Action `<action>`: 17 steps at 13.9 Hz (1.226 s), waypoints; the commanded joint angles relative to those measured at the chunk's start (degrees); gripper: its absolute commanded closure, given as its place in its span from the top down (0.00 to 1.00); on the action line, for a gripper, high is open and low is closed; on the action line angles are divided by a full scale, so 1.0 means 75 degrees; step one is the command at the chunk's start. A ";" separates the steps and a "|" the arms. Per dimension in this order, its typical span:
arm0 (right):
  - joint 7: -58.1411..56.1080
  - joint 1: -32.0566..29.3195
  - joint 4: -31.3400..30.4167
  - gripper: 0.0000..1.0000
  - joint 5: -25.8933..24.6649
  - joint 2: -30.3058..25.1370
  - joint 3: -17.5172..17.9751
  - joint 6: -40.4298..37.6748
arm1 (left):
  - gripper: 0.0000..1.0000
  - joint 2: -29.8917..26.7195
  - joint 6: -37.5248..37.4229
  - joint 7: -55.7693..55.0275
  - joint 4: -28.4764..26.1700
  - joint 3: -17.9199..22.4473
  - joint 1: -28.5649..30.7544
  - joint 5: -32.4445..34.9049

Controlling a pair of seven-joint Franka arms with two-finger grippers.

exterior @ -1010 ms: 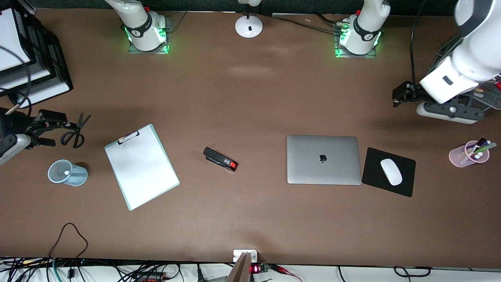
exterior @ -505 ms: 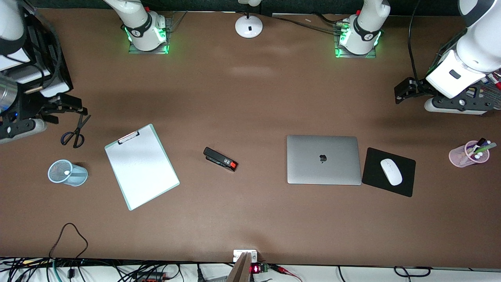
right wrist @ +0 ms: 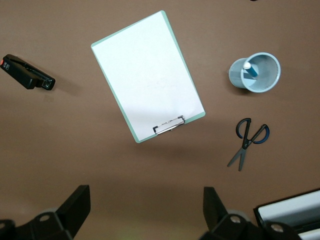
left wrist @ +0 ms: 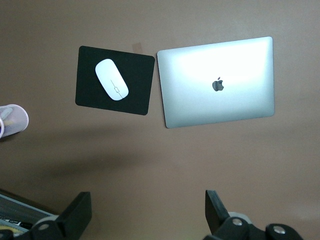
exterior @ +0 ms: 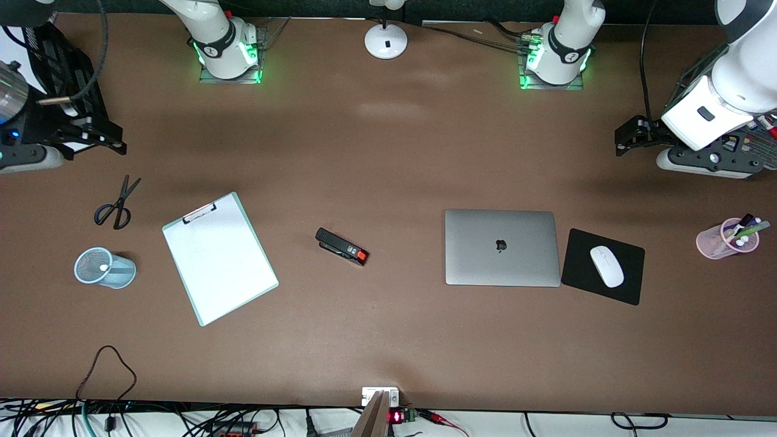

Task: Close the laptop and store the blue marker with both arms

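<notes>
Already shut, the slim silver-grey laptop (exterior: 502, 247) lies flat with its dark logo up in the front view, toward the left arm's end of my table, just beside a black mouse pad (exterior: 628, 285) carrying a white mouse (exterior: 606, 266). I judge the lid stiff and smooth, best pressed flat from above rather than pinched. A pink translucent cup of pens (exterior: 716, 241) stands well apart from it. At the right arm's end sit a pale-blue mesh cup (exterior: 103, 267) standing upright, black-handled scissors (exterior: 116, 203), a white clipboard (exterior: 218, 257) and a black stapler (exterior: 341, 246). My left gripper (exterior: 628, 135) hangs over bare tabletop, my right gripper (exterior: 100, 138) over the table's edge near a black rack (exterior: 54, 64); the left arm waits while the right one rises.

From the left wrist view, the left gripper's black fingers (left wrist: 75, 216) stand wide apart, holding nothing, with the laptop and mouse pad in sight below.

From the right wrist view, the right gripper's fingers (right wrist: 75, 204) are likewise spread wide and empty. The short bright-blue marker with a white tip (right wrist: 249, 69) rests inside the mesh cup. I reckon it light, rigid and slippery, best gripped across its barrel's middle.
</notes>
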 commanded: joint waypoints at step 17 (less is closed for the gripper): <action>0.0093 -0.0470 -0.0040 1.00 -0.0030 -0.0089 0.0019 0.0150 | 1.00 -0.0107 -0.0096 0.0185 -0.0032 -0.0009 0.0019 -0.0132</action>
